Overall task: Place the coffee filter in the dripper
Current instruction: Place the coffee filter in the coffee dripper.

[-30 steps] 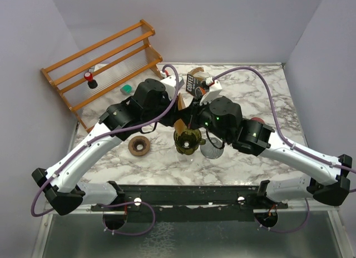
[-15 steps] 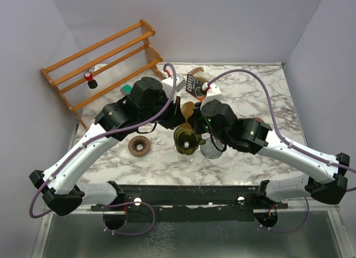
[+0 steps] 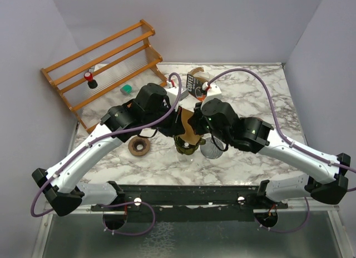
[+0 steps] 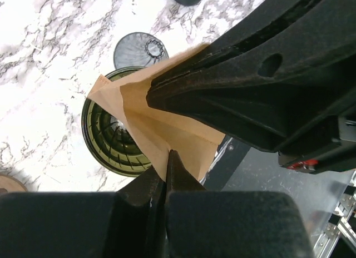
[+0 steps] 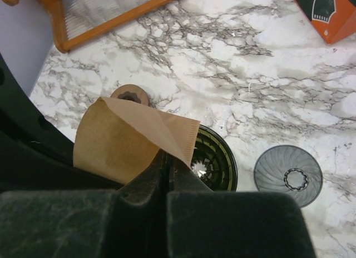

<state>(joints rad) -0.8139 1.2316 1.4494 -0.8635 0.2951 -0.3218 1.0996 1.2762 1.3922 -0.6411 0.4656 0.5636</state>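
Coffee filter [image 4: 167,110] of brown paper is held in the air by both pincers, over the green dripper [image 3: 187,147], which stands on the marble worktop [image 3: 261,97] near the middle of its near edge. The left pincer [image 4: 167,160] is closed narrow on one edge of the coffee filter, and the right pincer [image 5: 167,158] is closed in the same way on another edge, so the paper is pinched from two sides. In the top view the coffee filter is seen over the far part of the dripper's rim; whether the paper touches the dripper cannot be told. The ribbed inside of the dripper is seen uncovered below the paper in both wrist views. A grey round piece [image 5: 288,175] lies just beside the dripper on its right side, and a brown wooden ring [image 3: 138,146] lies near it on the left side. An orange coffee box [image 3: 194,84] is placed toward the far edge of the worktop. A wooden rack [image 3: 105,60] stands at the far left corner, and a small green thing [image 3: 127,89] is seen beside it
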